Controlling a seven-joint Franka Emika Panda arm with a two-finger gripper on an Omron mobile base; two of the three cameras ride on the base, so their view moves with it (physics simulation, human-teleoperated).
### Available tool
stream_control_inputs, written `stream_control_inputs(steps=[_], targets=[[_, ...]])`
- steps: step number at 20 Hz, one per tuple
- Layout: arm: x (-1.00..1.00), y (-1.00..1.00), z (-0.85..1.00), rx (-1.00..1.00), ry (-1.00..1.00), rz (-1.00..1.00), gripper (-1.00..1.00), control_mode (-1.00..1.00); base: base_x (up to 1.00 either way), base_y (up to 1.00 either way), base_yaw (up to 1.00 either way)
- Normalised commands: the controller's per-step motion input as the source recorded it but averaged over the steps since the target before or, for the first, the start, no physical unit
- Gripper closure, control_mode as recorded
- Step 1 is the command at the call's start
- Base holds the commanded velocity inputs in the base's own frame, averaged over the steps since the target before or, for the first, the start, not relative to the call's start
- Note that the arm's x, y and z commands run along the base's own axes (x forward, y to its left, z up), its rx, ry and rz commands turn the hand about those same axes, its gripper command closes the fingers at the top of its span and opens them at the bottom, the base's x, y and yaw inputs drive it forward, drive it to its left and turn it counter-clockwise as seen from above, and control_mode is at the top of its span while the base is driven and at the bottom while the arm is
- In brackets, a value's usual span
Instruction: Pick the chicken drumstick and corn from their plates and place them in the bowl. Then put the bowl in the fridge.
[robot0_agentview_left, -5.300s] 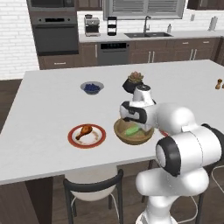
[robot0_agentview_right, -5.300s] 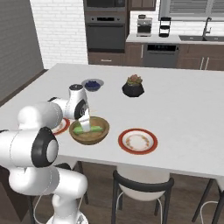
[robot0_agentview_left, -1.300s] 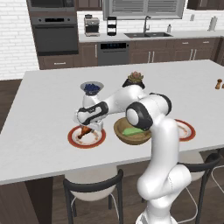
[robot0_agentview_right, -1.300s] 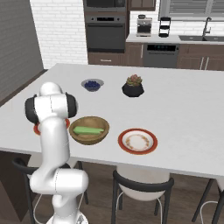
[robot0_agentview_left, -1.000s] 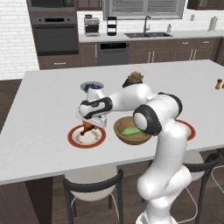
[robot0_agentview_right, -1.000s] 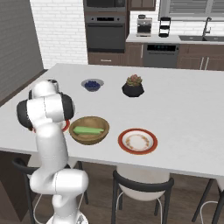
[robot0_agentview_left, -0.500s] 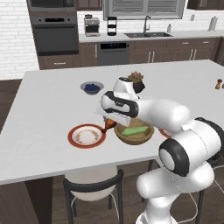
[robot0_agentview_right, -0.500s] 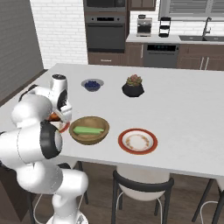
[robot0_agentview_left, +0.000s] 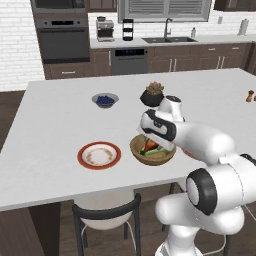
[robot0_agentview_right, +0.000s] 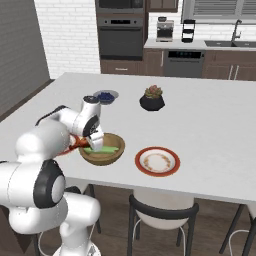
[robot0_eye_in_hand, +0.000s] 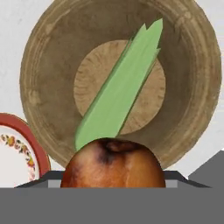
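The hand hangs over the round light-brown wooden bowl near the worktop's front edge, grasping the glossy orange-brown chicken drumstick above the pale green corn, apparently positioned to drop it in.

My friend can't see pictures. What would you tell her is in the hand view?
A glossy orange-brown chicken drumstick sits close to the camera, above a round, light brown wooden bowl holding a pale green corn. A red-rimmed white plate peeks in beside the bowl.
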Motion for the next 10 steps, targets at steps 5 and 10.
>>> stream_control_inputs(steps=[5, 10], targets=[[0.6, -0.67, -0.04, 0.0, 0.09, -0.13, 1.0, -1.0, 0.0, 0.0, 0.0], [0.44, -0.17, -0.1, 0.0, 0.11, -0.14, 1.0, -1.0, 0.0, 0.0, 0.0]])
